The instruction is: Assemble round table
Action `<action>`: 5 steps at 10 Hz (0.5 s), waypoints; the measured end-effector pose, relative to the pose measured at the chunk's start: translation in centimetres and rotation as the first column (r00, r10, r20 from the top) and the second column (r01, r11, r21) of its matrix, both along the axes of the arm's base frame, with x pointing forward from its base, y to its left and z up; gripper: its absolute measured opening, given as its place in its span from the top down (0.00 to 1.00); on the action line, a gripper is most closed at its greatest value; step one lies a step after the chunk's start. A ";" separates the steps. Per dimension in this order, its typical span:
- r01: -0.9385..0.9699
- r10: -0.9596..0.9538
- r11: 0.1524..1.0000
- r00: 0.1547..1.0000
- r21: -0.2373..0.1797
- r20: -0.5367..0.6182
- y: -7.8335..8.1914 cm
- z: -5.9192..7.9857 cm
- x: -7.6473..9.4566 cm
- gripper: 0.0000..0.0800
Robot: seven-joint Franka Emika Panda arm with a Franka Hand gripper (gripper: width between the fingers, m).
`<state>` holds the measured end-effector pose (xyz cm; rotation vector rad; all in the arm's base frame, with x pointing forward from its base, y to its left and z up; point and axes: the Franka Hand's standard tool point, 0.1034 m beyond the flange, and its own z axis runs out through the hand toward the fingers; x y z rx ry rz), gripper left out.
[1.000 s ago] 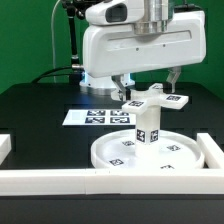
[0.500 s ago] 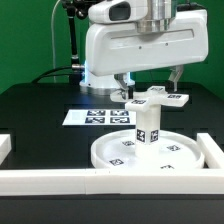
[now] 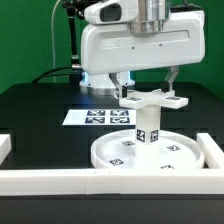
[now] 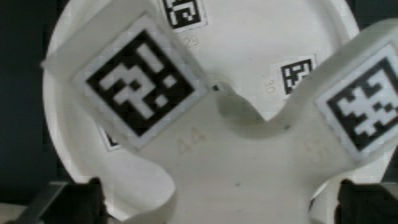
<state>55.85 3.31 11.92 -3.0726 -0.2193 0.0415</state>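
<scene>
gripper [image 3: 150, 86] hangs released, jaws spread wide, straight above the base [image 3: 150, 100]. the base caps the upright leg [image 3: 147, 128] on the disc [image 3: 150, 156], just beside the wall [image 3: 50, 178] at the table's [image 3: 40, 120] edge. its arms reach sideways toward both jaws.

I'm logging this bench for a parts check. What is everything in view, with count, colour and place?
round disc: one, white, flat on the table by the front wall
leg: one, white, upright on the disc
cross-shaped base: one, white, on top of the leg
marker board: one, white with black tags, behind the disc
border wall: one, white, along the front edge
table: one, black
robot arm: one, white, above the parts
claw: one, open, flanking the base
</scene>
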 end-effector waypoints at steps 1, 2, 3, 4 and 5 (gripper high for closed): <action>0.025 -0.025 1.000 1.000 0.001 -0.003 0.2 0.3 0.1 0.19; 0.041 -0.041 0.999 0.999 0.001 -0.009 0.4 0.4 0.0 0.19; 0.041 -0.041 0.999 0.999 0.002 -0.010 0.5 0.2 0.0 0.19; 0.041 -0.041 0.999 0.999 0.001 -0.007 0.6 -0.1 0.0 0.19; 0.040 -0.040 0.999 0.999 -0.001 -0.004 0.6 -0.6 0.0 0.19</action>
